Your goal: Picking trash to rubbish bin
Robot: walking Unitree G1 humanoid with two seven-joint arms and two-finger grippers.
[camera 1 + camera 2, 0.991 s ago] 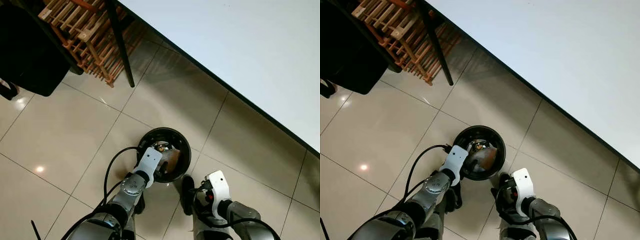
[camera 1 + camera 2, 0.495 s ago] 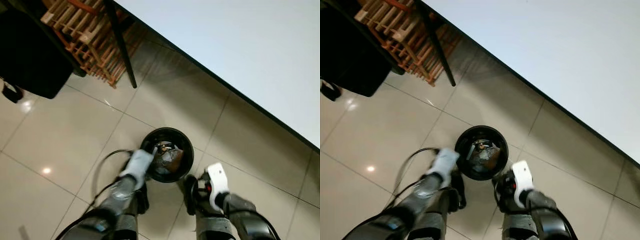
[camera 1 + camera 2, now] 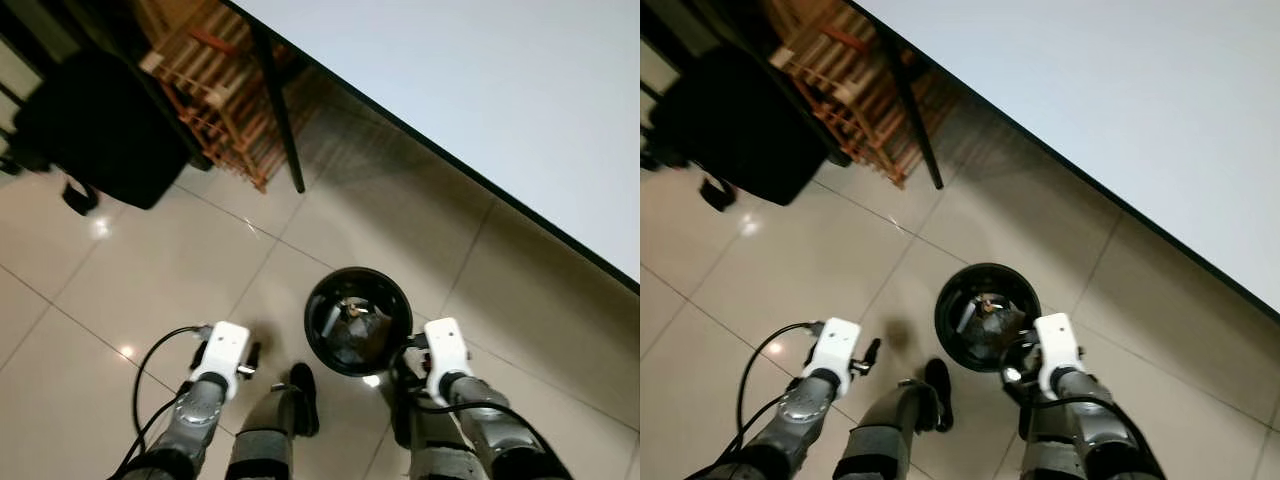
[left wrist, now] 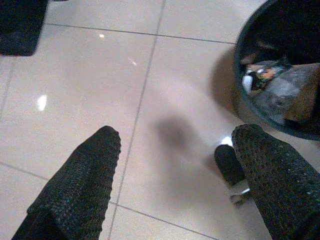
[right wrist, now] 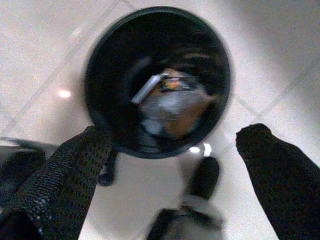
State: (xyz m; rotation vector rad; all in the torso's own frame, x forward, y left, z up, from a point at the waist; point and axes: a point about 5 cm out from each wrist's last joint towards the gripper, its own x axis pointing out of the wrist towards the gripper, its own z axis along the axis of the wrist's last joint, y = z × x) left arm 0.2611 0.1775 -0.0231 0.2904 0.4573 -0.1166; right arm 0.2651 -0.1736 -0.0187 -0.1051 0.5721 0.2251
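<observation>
Standing over the black rubbish bin point(image 3: 358, 320) on the tiled floor point(image 3: 180, 270), with crumpled trash point(image 5: 167, 107) already lying inside. Left gripper point(image 4: 175, 165) hanging out to the left of the bin above bare tile, fingers point(image 4: 82, 180) spread apart and holding nothing. Right gripper point(image 5: 175, 165) hovering just beside the bin's near rim, fingers point(image 5: 70, 170) likewise apart and empty.

Judging the deposit as done, so looking for the next piece is likely the step in hand. Doing that well: keeping both grippers wide and lifted clear of the rim while turning, so as not to knock the light-looking bin over; minding the robot's own feet point(image 3: 300, 398) close against it.

Head views giving the surroundings: a wooden slatted rack point(image 3: 225, 90), a dark bag point(image 3: 100, 125) beside it, a thin black leg point(image 3: 280, 105) and the pale table top running diagonally behind. Wrist views giving the detail instead: the right one looking straight down into the bin at grey wrapping, something brownish and a pale strip, though blurred, possibly packaging; the left one catching the bin from the side, and a faint shadow on the tile between its fingers.
</observation>
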